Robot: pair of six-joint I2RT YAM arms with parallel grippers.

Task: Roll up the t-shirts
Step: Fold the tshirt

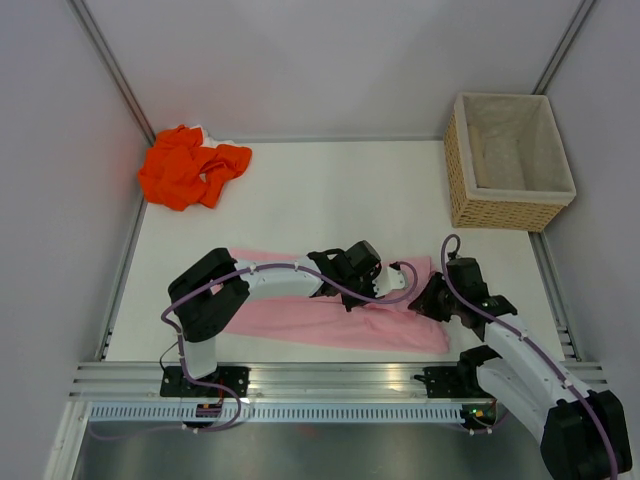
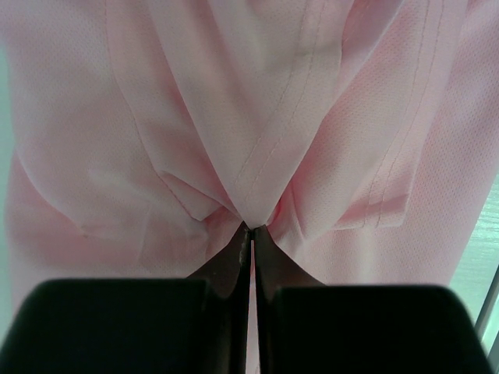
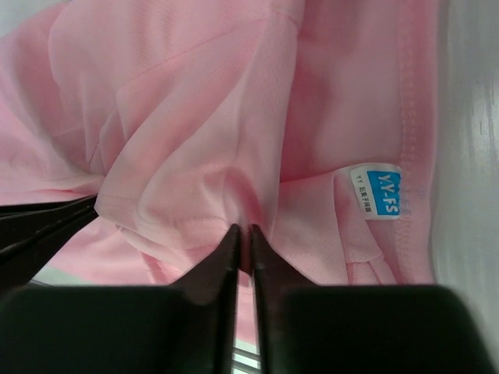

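The light pink t-shirt [image 1: 330, 325] lies as a long folded band across the near part of the table. My left gripper [image 1: 372, 285] is over its right half and is shut on a pinch of pink cloth [image 2: 257, 101], the fold gathered at the fingertips [image 2: 253, 227]. My right gripper [image 1: 422, 300] is at the shirt's right end, its jaws nearly together with a ridge of pink cloth [image 3: 195, 117] between them [image 3: 243, 228]. A blue-and-white label [image 3: 376, 192] shows beside the hem. The orange t-shirt [image 1: 190, 168] lies crumpled at the back left corner.
A woven wicker basket [image 1: 500, 205] with a pale lining stands at the back right. Grey walls close in the table on the left, back and right. A metal rail [image 1: 320, 380] runs along the near edge by the arm bases.
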